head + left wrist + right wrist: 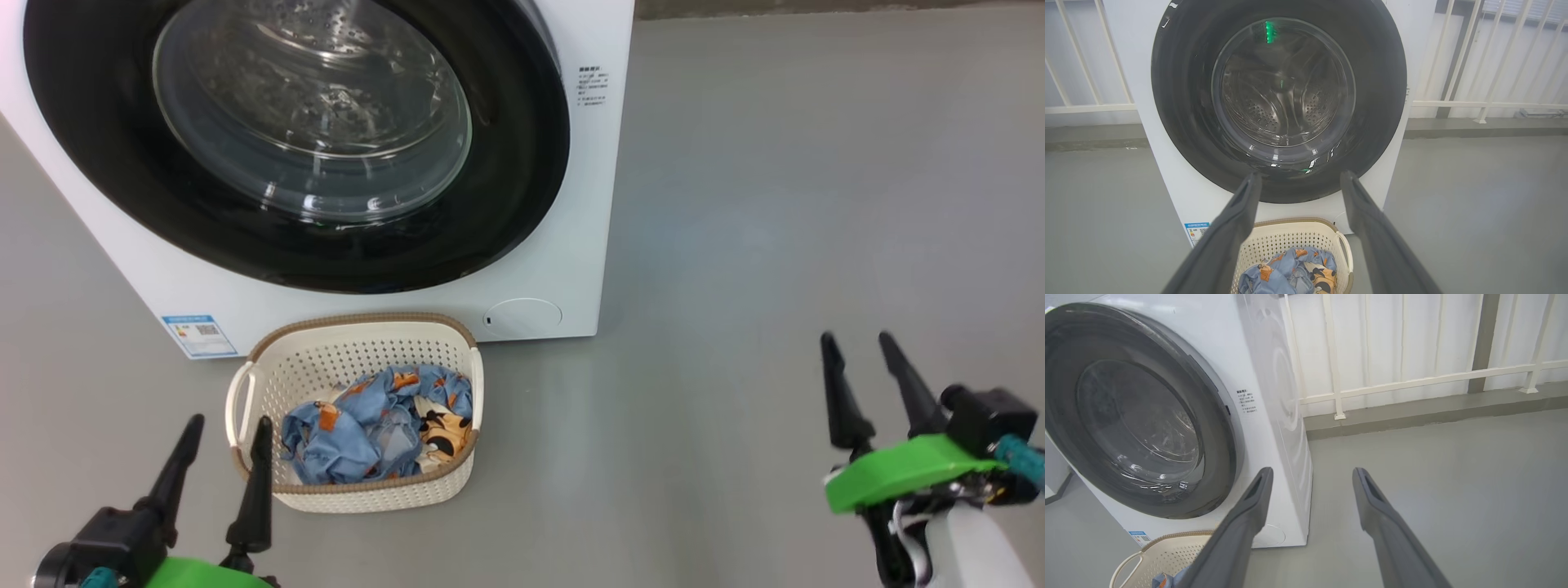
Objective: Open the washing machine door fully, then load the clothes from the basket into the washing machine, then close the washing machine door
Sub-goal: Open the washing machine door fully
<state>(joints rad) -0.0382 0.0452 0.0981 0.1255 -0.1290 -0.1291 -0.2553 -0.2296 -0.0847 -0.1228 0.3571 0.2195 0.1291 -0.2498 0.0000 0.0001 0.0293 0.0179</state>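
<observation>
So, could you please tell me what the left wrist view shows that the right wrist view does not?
Left wrist view's extras: the open left tool and a head-on look through the washing machine door at the perforated drum. Right wrist view's extras: the open right tool and the white side panel of the washing machine. Shared: the closed door, the basket in front of it, at least part of the clothes, and the blue label sticker.
</observation>
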